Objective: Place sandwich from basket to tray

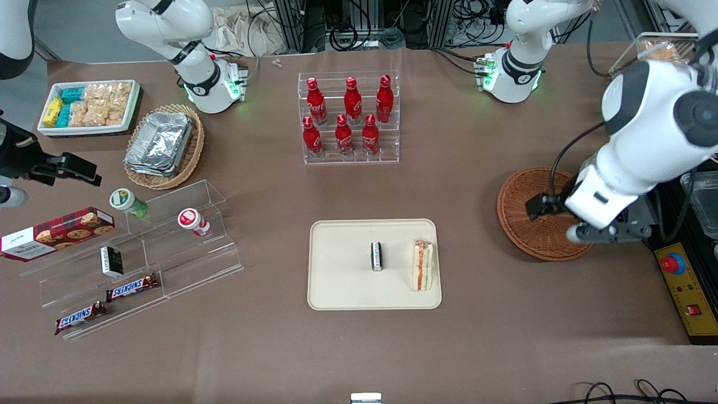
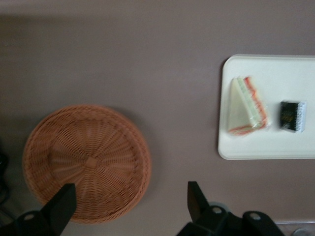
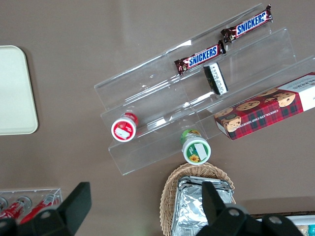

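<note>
One risk: the gripper (image 2: 129,206), fingers spread and empty over the round reddish-brown wicker basket (image 1: 533,216), could sweep toward nine o'clock and nudge the triangular white-bread sandwich (image 1: 422,265) lying on the cream rectangular tray (image 1: 336,292).

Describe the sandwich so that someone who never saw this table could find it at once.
Find the cream-beige tray, nearer the front camera than the rack of red bottles. The sandwich lies on it at the end toward the wicker basket, where the open gripper hovers. Unlike the small dark packet beside it, it is a pale wedge with orange and green layers.

Front view overhead; wrist views look down, sharing tray (image 1: 342,292).
</note>
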Robot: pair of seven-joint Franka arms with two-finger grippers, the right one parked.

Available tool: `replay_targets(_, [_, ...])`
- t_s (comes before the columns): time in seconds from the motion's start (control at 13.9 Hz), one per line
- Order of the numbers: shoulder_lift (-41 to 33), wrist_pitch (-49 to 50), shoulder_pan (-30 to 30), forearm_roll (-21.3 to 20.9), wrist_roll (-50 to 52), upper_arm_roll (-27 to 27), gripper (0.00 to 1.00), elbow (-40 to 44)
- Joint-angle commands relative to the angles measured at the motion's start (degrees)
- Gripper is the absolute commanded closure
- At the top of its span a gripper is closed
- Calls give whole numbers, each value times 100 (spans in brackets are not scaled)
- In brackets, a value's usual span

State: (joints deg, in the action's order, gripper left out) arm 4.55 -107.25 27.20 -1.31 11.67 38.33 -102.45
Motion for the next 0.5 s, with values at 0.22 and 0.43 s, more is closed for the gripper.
replay_targets(0.22, [-1932,-96,303,667,-790,-406,1,-1455])
replay_targets(0.43, [-1336,291,277,598,95,-301,1,-621])
